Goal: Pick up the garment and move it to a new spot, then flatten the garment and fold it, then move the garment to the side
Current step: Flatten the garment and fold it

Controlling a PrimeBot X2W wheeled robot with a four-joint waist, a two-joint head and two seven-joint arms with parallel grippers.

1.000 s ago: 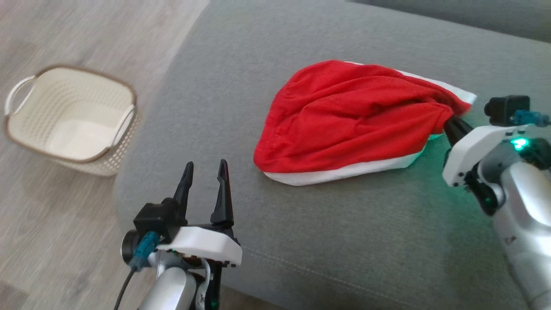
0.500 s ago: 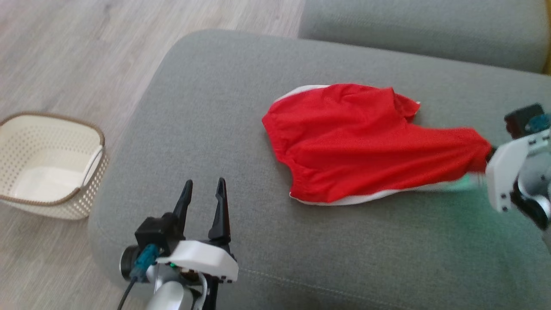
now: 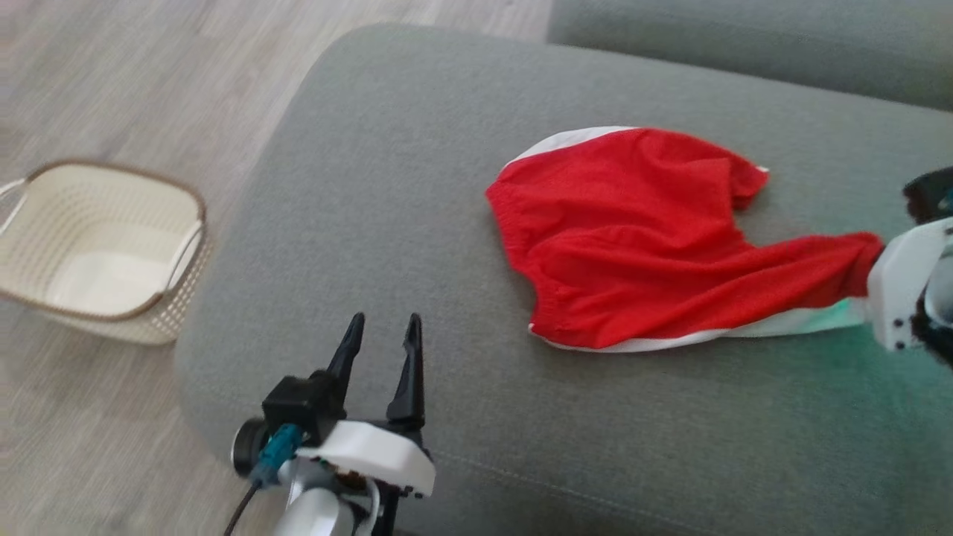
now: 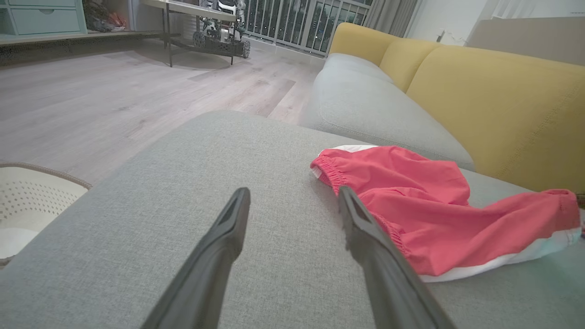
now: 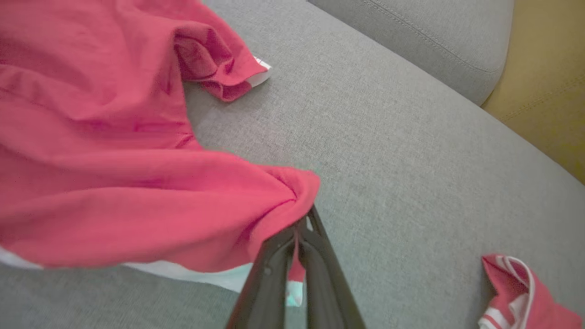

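- The garment (image 3: 633,238) is thin red cloth with a white edge and a gathered elastic band. It lies crumpled on the grey sofa (image 3: 417,186) seat, with most of it bunched toward the middle of the cushion.
- One corner is drawn out into a taut, creased tail, so the long axis runs across the cushion toward the robot's right.
- The right tool (image 5: 304,221) has its fingers pinched tight on the tip of that tail, with a scrap of cloth caught between them. It is the farther arm and the one carrying the load.
- The left tool (image 3: 385,318) hovers over the near edge of the seat, fingers parted and empty. It is well apart from the garment, which lies ahead and to its right.
- I judge the drag to a new spot is under way, and the flattening will need that free arm on the banded end.
- The sofa fabric is a coarse weave and may snag the trailing cloth.
- A smaller red-and-white piece (image 5: 516,292) lies apart on the seat, beyond the right tool.
- A perforated cream basket (image 3: 179,298) stands on the wood floor (image 3: 149,67) to the left.
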